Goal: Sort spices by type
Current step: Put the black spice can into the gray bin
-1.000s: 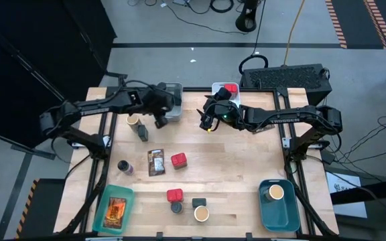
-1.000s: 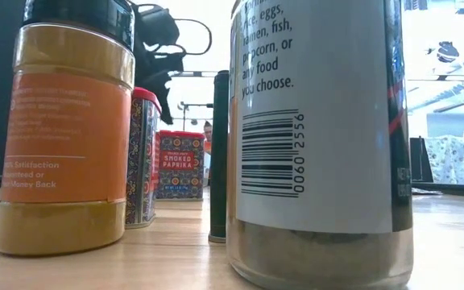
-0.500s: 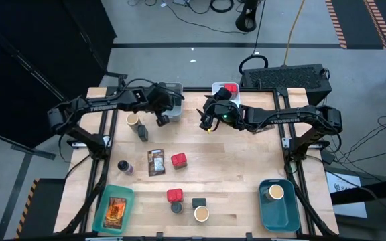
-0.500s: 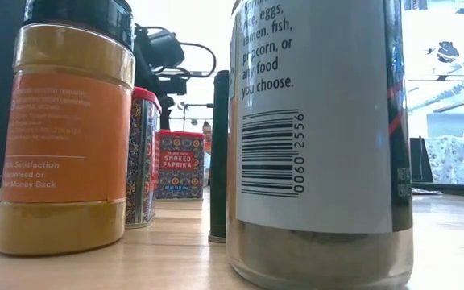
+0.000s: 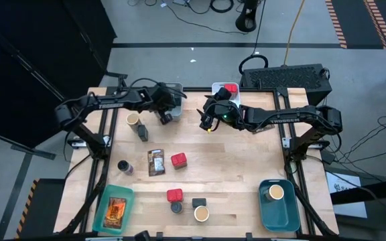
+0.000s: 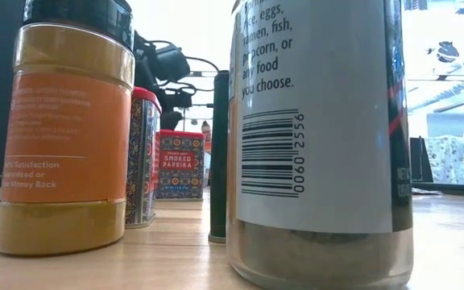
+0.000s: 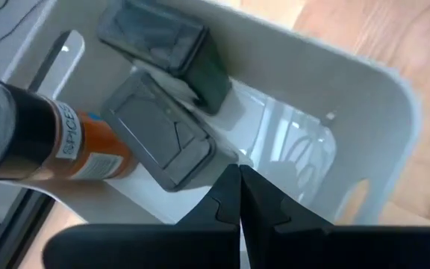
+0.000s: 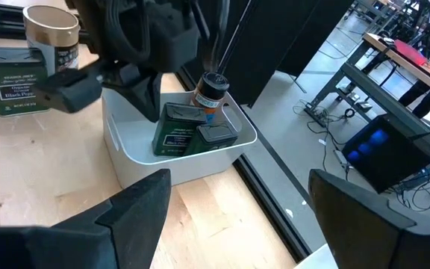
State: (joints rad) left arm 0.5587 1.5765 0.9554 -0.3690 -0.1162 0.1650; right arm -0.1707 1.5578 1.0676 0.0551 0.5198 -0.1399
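Grey plastic forms the small bin point(image 5: 173, 94) at the worktop's far edge, and it holds two dark green tins point(image 7: 163, 138) and an orange-labelled jar point(image 7: 58, 142). The left gripper point(image 5: 164, 118) hangs at that bin's near rim with its jaws clenched on nothing, lowering to push the tins there, so this sorting step seems still under way. The right gripper point(image 5: 208, 124) waits over the far middle of the worktop, jaws released and empty, near the white bin point(image 5: 218, 88) that holds a red tin point(image 5: 230, 88). Spices remain loose: a dark tin point(image 5: 143, 132) and a tan-topped jar point(image 5: 133, 120) near the left edge, red tins point(image 5: 178, 160) mid-worktop. The next move likely calls for the left arm to keep working at the grey bin, on the tins inside it.
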